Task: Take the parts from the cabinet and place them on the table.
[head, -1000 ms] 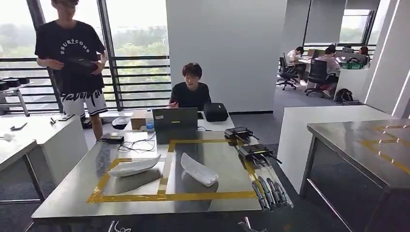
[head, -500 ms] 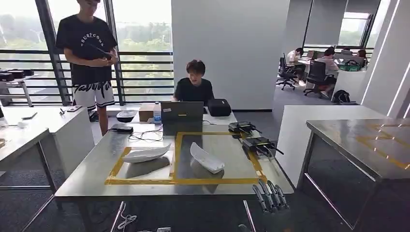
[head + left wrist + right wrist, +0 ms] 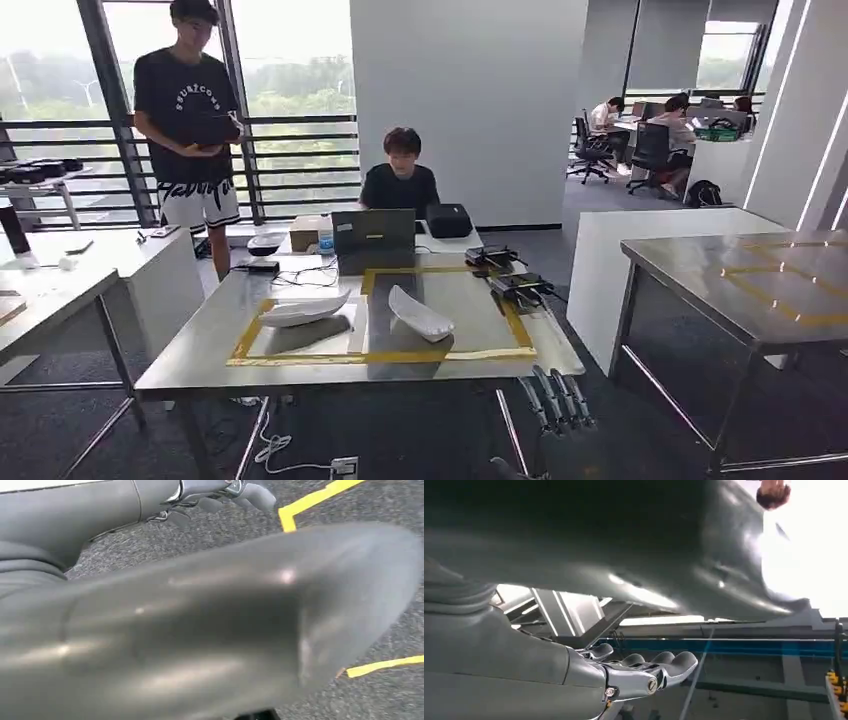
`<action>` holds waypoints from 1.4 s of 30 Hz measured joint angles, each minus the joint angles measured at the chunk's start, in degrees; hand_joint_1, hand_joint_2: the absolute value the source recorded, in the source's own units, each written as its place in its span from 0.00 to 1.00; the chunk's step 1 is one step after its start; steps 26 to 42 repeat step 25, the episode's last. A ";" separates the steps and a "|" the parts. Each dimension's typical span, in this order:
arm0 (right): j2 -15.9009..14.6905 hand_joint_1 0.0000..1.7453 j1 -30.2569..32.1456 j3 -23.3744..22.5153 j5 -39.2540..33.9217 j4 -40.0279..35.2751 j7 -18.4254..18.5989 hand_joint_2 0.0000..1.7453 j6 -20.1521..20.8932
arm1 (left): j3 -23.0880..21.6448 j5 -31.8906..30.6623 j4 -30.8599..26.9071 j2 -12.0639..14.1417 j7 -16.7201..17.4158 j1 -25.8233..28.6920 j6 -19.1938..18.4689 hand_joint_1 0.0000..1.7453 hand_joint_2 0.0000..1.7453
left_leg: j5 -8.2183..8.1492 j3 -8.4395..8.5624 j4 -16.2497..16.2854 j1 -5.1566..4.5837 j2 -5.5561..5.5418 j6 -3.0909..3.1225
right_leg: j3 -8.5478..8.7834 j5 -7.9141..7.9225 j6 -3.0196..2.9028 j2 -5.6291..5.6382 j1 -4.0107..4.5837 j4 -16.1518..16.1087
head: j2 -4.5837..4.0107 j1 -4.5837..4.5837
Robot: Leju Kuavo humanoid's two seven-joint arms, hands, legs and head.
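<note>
Two white curved parts lie on the steel table (image 3: 200,362), each inside a yellow-taped rectangle: one on the left (image 3: 305,309), one on the right (image 3: 420,314). My right hand (image 3: 558,398) hangs low in front of the table's near right corner, its fingers straight and apart, holding nothing. In the right wrist view the same hand (image 3: 624,675) has its fingers (image 3: 669,662) stretched out with nothing in them. My left hand (image 3: 200,630) hangs over grey carpet with yellow tape lines, its fingers (image 3: 250,492) loose and holding nothing.
A laptop (image 3: 373,240) and black devices (image 3: 515,283) sit at the table's far side, where a person (image 3: 400,180) is seated. Another person (image 3: 190,110) stands at the back left. A second steel table (image 3: 750,290) stands on the right, white desks (image 3: 60,290) on the left. A power strip (image 3: 345,466) lies on the floor.
The whole picture has shifted: the camera has backed away from the table, which now looks smaller and farther. The parts lie as before. My right hand still hangs without anything in it.
</note>
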 joint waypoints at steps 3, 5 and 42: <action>-0.15 0.00 0.18 -0.22 -0.31 -0.22 -0.39 0.00 -0.04 | 0.00 -0.02 0.00 -0.13 0.00 -0.15 0.00 0.00 0.00 | -3.14 3.22 -6.42 -0.45 -0.51 1.57 | -0.82 1.22 1.09 0.04 0.23 0.63 | 0.00 0.04; -0.15 0.00 0.66 -0.26 -0.44 -0.24 -0.44 0.00 -0.04 | 0.00 -0.11 0.00 -0.09 0.11 -0.11 0.00 0.00 0.00 | -2.43 2.71 -6.13 -0.84 -0.49 2.64 | -0.90 2.36 1.81 0.12 -0.02 -0.11 | 0.00 0.00; 0.09 0.00 1.95 -0.33 -0.85 0.02 -1.01 0.00 -0.02 | 0.00 -0.20 0.04 -0.31 0.02 0.22 0.13 0.00 0.00 | -3.01 -9.00 2.70 -0.30 0.04 0.70 | 6.42 -4.10 -1.13 0.14 0.39 -1.52 | 0.00 0.04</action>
